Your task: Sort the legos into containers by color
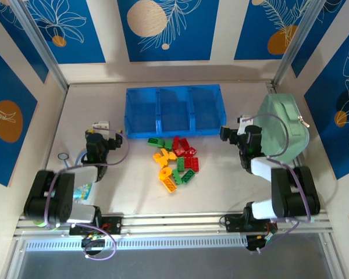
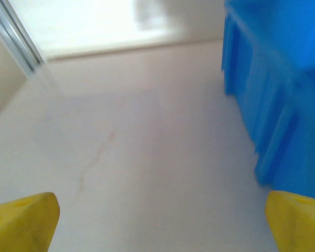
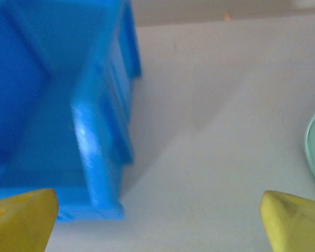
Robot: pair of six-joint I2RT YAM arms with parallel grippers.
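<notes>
Lying clustered: red, green, yellow-orange legos [image 1: 180, 163] near translucent blue tray [image 1: 142, 113].

One blue tray [image 1: 172, 88] with three compartments [image 1: 173, 111] is sitting at the far side of the tabletop [image 1: 221, 186]. Roughly fifteen legos [image 1: 175, 161] are lying in one pile, several each of red, green and yellow. One mint-green case [image 1: 285, 125] is resting at the right.

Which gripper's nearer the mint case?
Right. Right gripper sits between the tray and the case, close beside it; left gripper is beyond the tray's other end.
</notes>
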